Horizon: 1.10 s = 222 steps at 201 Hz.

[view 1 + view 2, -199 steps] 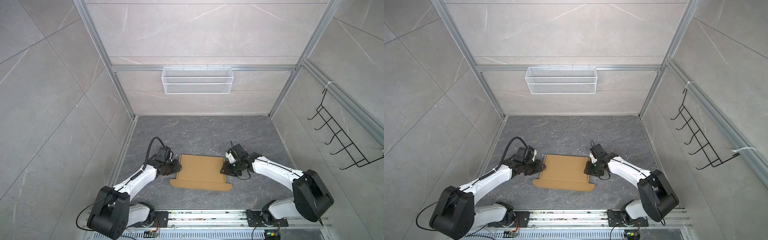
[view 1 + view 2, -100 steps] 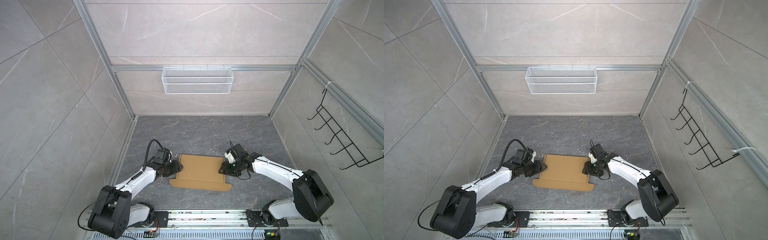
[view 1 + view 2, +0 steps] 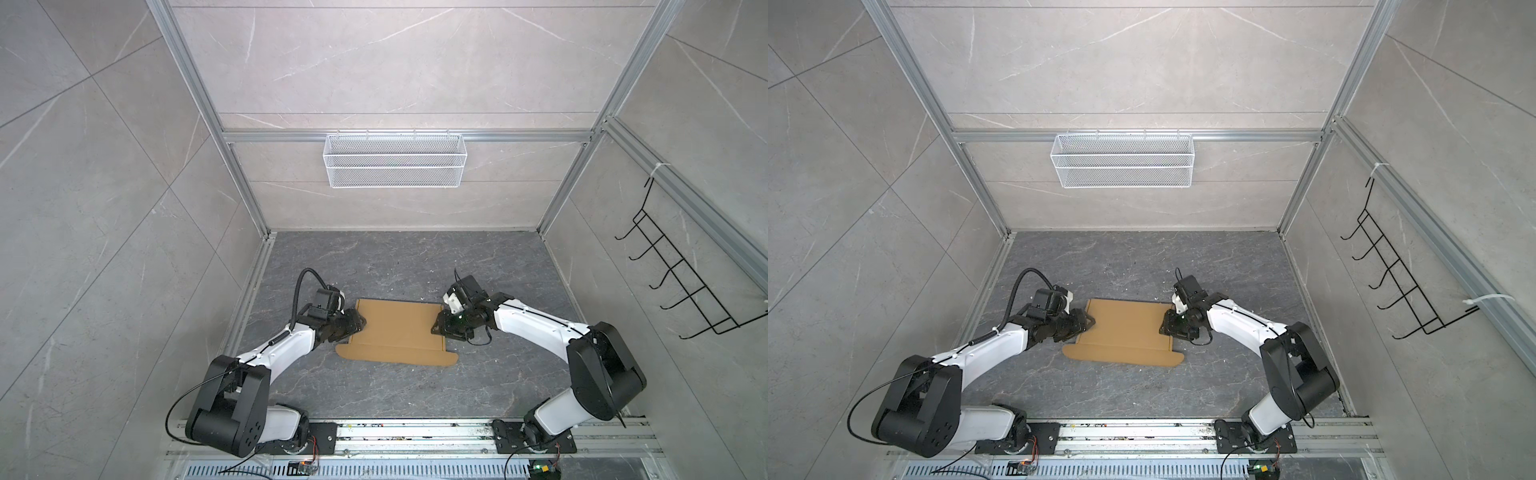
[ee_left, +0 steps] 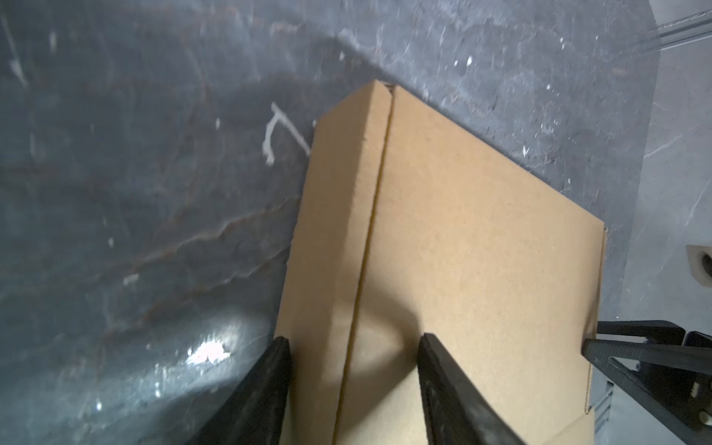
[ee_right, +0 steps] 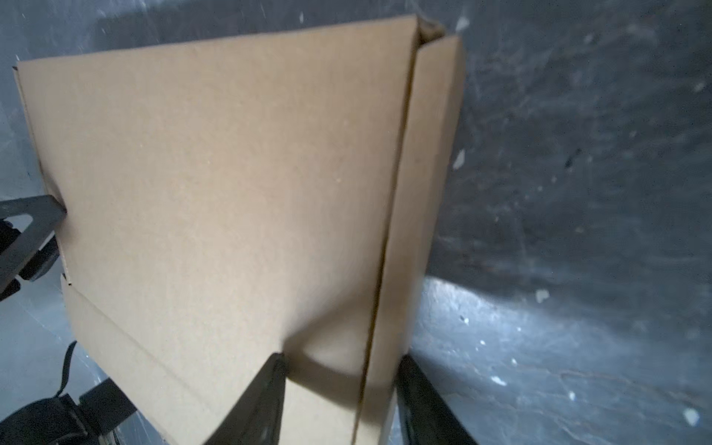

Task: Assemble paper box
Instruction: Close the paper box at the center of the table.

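Observation:
The paper box (image 3: 399,330) (image 3: 1125,326) is a shallow brown cardboard mailer lying on the dark floor with its lid down. A long front flap (image 3: 395,358) sticks out flat toward the arm bases. My left gripper (image 3: 359,325) (image 3: 1090,322) sits at the box's left end. In the left wrist view, my left gripper (image 4: 354,339) has one finger on the lid (image 4: 462,231) and the other against the side wall. My right gripper (image 3: 436,328) (image 3: 1163,328) grips the right end the same way, straddling the wall (image 5: 424,154) in the right wrist view (image 5: 341,360).
A white wire mesh basket (image 3: 395,160) hangs on the back wall. A black hook rack (image 3: 685,282) is mounted on the right wall. Aluminium rails (image 3: 415,432) carry both arm bases at the front edge. Walls close in left and right of the floor.
My left gripper has moved back a little together with the box. The box and my right gripper have also moved back a little, away from the arm bases.

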Tool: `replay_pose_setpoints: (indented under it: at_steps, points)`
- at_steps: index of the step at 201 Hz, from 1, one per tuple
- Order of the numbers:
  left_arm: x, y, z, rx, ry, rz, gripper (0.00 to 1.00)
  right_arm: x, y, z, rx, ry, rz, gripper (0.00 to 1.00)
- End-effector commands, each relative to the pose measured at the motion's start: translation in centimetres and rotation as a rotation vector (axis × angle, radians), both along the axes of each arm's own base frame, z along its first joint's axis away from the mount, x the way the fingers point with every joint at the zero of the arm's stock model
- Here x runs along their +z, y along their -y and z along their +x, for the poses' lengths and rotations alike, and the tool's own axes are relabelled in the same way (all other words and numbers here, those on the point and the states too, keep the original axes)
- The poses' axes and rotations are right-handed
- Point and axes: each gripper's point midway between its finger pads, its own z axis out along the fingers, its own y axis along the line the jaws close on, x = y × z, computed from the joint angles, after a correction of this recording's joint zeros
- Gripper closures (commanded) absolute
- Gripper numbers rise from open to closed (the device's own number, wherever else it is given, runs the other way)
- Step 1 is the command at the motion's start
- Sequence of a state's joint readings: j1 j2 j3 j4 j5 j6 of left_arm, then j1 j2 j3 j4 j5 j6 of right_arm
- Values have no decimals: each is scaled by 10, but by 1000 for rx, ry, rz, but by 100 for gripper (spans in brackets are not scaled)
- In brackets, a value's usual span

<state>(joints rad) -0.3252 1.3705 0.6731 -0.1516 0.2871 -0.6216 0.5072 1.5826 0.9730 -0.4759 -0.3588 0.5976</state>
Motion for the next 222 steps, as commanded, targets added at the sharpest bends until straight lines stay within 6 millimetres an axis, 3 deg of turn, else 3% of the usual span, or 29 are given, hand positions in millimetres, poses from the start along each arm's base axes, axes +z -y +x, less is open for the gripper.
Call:
replay_pose_setpoints:
  at_steps: [1,36,62,97,124,191,222]
  points:
    - [14,6,7,-37,31,-12,38,10,-1,13,48,50,-10,44]
    - [15,-22,-8,39,31,-9,28,13,35,1,53,71,-157,33]
    - [16,-25,-15,58,45,-30,23,21,52,-15,-4,67,-207,31]
    - [18,-27,-20,54,33,-15,24,31,43,-44,-24,87,-247,33]
    - [22,-31,-18,68,59,10,23,36,35,-53,-6,117,-290,34]
    - [6,-25,-15,41,29,49,23,16,10,-71,65,94,-376,34]
    - [-1,-21,-15,33,18,34,23,6,5,-68,68,88,-389,34]
